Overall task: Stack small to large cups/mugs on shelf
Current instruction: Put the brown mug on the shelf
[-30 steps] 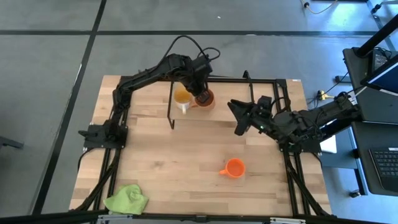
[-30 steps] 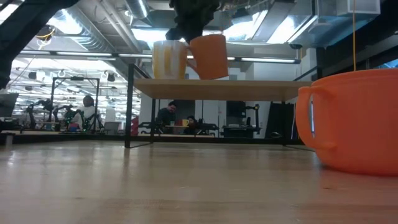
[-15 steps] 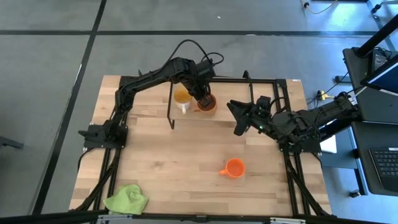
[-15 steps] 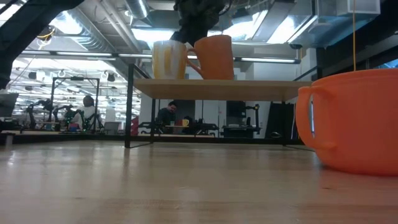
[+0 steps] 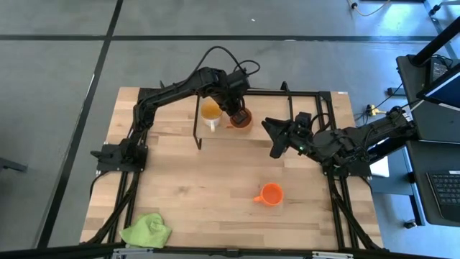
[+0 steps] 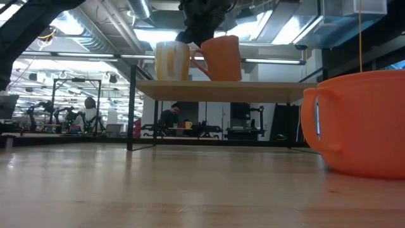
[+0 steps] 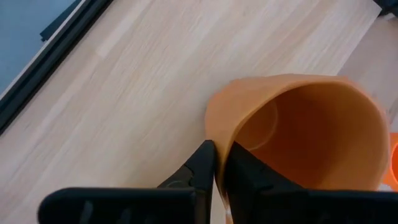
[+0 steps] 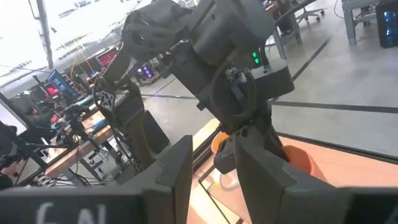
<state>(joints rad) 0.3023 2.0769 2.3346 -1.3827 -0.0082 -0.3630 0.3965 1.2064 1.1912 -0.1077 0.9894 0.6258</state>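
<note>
Brown mug [image 6: 221, 57] stands on the shelf [image 6: 221, 90] just beside the white mug [image 6: 172, 60], its rim clenched in the left gripper [image 7: 217, 163] jaws. Right gripper [image 5: 277, 137] waits nearby, jaws parted. Orange mug [image 5: 270, 194] sits on the worktop [image 5: 194, 194], well apart from the shelf.

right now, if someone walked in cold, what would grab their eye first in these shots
Probably the left gripper, shut on the rim of the brown mug, which stands on the shelf right beside the white mug with the yellow-orange inside. Next, the bright orange mug, alone on the wooden table nearer the front and looming large in the low view. The right gripper waits open above the table, right of the shelf.
</note>
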